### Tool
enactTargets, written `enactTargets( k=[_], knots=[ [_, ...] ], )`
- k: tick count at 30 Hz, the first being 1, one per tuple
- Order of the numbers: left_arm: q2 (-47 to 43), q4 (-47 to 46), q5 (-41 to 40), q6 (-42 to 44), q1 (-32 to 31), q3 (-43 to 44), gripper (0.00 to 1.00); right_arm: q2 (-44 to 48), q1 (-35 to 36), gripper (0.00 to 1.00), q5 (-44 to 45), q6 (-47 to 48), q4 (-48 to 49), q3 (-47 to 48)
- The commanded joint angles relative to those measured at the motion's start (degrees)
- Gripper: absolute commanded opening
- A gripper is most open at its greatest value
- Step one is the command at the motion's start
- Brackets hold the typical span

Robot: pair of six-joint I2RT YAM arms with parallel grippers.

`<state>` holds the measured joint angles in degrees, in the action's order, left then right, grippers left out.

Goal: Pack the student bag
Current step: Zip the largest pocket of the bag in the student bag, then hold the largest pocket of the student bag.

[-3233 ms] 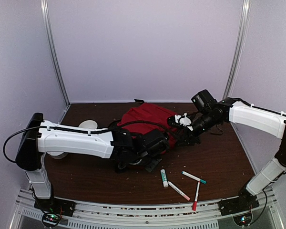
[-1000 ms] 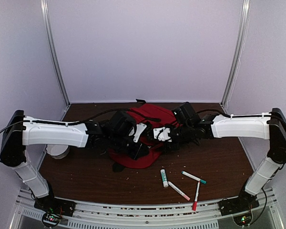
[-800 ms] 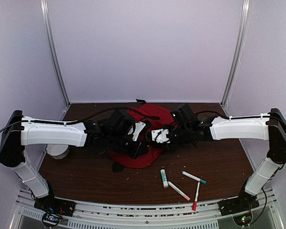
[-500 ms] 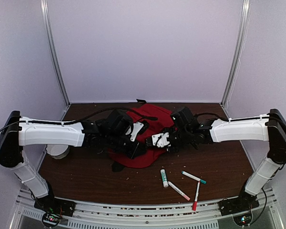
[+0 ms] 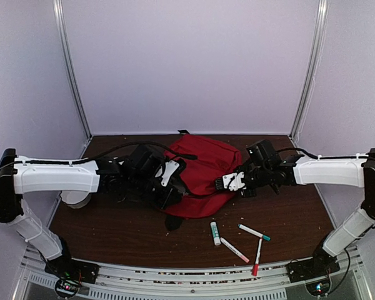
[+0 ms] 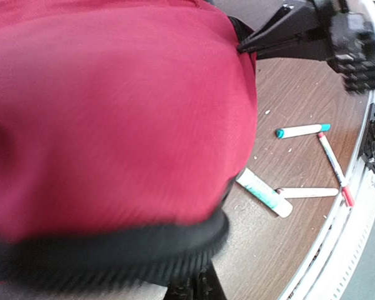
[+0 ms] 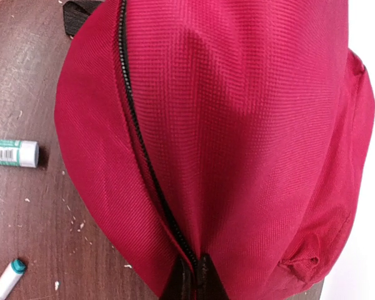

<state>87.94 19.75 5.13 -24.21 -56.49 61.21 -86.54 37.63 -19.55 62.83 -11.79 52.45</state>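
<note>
Centrally on the dark brown wood-grain desk (image 5: 287, 212), a large red woven-fabric backpack (image 5: 203, 172) is seen, lying between the two arms. The desk's surface is dull and scattered with pale crumbs. It is enclosed by plain lilac walls (image 5: 194, 62), with slim metal posts (image 5: 72, 69) at the corners behind the backpack, and a ribbed aluminium rail (image 5: 187, 275) runs along the edge nearest the arm bases.

The backpack's cloth is shown as a coarse, ribbed weave, domed and softly creased, and a black toothed zip (image 7: 144, 156) curves down one side. A black padded band (image 6: 112, 250) borders its edge in the left wrist view, though it is blurred there.

The left tool (image 5: 167, 190) is closed on the backpack's left edge. The right tool (image 7: 190, 281) is pinched shut on the backpack's right end, where the zip line finishes.

In front of the backpack, apart from it, four slim cylinders are laid: a white glue stick with a green label (image 5: 215, 232), a white marker with a teal cap (image 5: 254, 232), a white marker with a red cap (image 5: 257, 256) and a white marker with a pinkish tip (image 5: 234, 250). A white round object (image 5: 75, 199) is partly hidden under the left arm, well to the backpack's left.
</note>
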Motion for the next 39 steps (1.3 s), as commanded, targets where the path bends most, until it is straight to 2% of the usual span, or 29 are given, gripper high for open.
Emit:
enactTargets(
  k=[1, 5, 8, 12, 15, 20, 28, 32, 37, 39],
  knots=[
    [-3.0, 2.9, -1.5, 1.6, 0.9, -0.3, 0.0, 2.0, -4.6, 0.0, 4.4, 1.7, -5.3, -1.2],
    [-4.0, 1.3, 2.3, 2.8, 0.9, -0.2, 0.0, 3.1, -5.2, 0.01, 0.6, 0.2, -8.5, 0.6],
    [-4.6, -0.3, 4.5, 2.8, 0.9, -0.1, 0.0, 5.6, -3.0, 0.24, -3.8, -2.8, -10.7, 1.5],
    [-4.5, -3.1, 8.4, 3.1, 0.9, -0.1, 0.0, 5.3, 1.7, 0.36, -9.2, -10.2, -15.2, 6.8],
    [-4.3, -4.5, 11.2, 3.7, 0.9, 0.4, 0.0, 3.6, 5.9, 0.39, -10.5, -15.7, -14.2, 9.2],
    [-4.4, -3.7, 12.4, 4.9, 0.9, 1.6, 0.0, -1.0, 13.8, 0.41, -3.2, -23.8, -9.6, 11.7],
    [-4.9, -4.3, 12.2, 4.7, 0.9, 1.2, 0.0, -8.1, 16.4, 0.42, 0.1, -26.5, -5.7, 14.8],
    [-5.1, -4.4, 12.2, 4.8, 0.9, 0.8, 0.0, -10.5, 16.5, 0.38, 3.4, -27.0, -3.0, 14.8],
    [-5.2, -2.6, 9.3, 5.7, 0.9, 0.5, 0.0, -10.0, 16.4, 0.04, 3.1, -24.8, -4.2, 14.1],
    [-4.5, -0.9, 7.4, 6.1, 1.1, 0.6, 0.0, -8.5, 16.5, 0.0, 2.3, -22.2, -6.2, 13.3]
  ],
)
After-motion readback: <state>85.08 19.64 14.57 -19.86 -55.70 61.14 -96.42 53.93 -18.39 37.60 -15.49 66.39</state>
